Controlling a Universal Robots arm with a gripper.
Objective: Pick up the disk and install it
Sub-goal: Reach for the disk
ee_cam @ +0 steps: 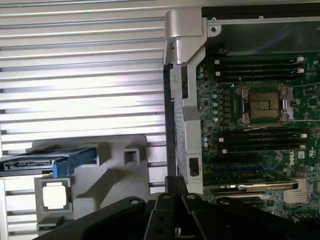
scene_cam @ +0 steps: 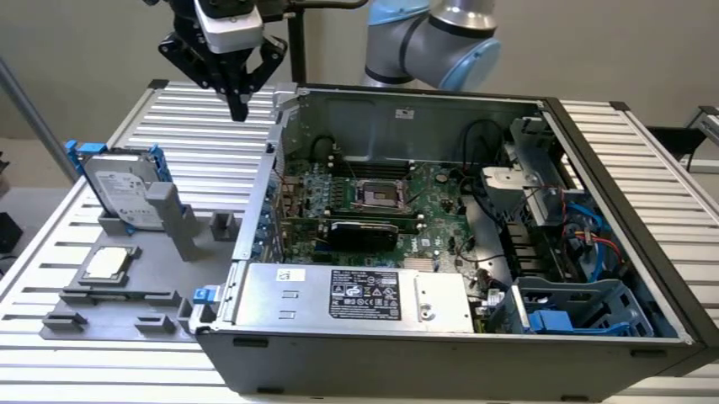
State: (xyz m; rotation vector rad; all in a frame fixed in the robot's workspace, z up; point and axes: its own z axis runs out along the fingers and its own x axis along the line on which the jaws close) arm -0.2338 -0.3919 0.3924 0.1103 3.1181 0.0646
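Note:
The disk (scene_cam: 121,194), a silver drive with a white label in a blue bracket, stands on edge in a grey holder (scene_cam: 168,223) at the exterior view's left. From the wrist view it shows edge-on as the disk (ee_cam: 47,162) with its blue bracket. My gripper (scene_cam: 238,108) hangs high above the ribbed table, shut with nothing in it, behind the disk and beside the open computer case's wall. Its black fingers (ee_cam: 175,192) meet at a point in the wrist view.
The open computer case (scene_cam: 450,219) with its motherboard fills the middle and right. A blue drive bay (scene_cam: 578,307) sits at its front right corner. A small square processor chip (scene_cam: 104,263) lies on the grey fixture plate near the disk. A silver power supply (scene_cam: 359,295) lines the case's front.

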